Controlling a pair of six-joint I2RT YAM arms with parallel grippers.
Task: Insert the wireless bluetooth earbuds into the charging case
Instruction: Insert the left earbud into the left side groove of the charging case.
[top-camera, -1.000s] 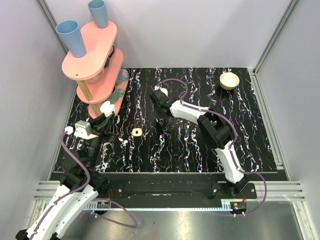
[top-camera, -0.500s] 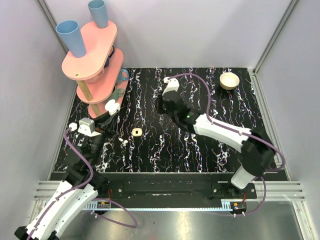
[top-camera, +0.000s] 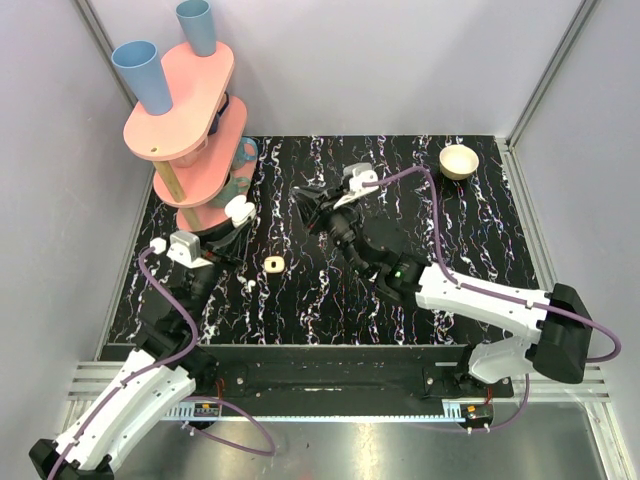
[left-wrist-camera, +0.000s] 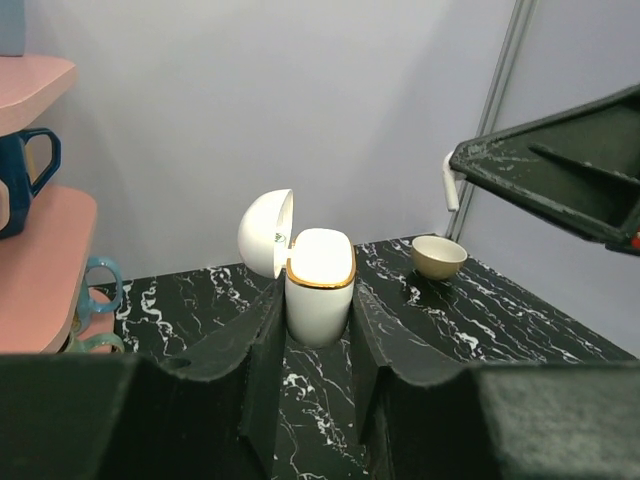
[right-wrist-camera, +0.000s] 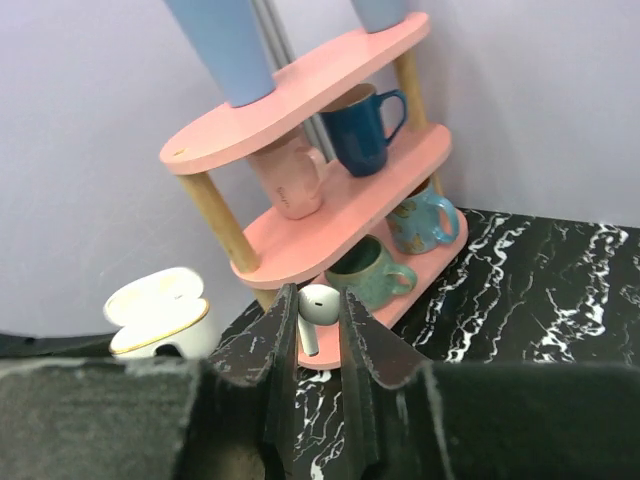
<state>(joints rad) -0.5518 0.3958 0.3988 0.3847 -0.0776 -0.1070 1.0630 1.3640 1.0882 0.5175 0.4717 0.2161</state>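
Within the right tool (right-wrist-camera: 315, 318) sits a pinched earbud (right-wrist-camera: 318, 301); left tool (left-wrist-camera: 316, 326) clamps the case (left-wrist-camera: 320, 272).

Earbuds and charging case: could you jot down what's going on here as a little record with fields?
charging case: upright, lid open
left gripper: shut on the charging case
right gripper: shut on one earbud
other earbud: probably the tiny white piece lying on the table
earbud and case: apart, nothing being inserted yet
nearby: pink shelf of mugs, bowl
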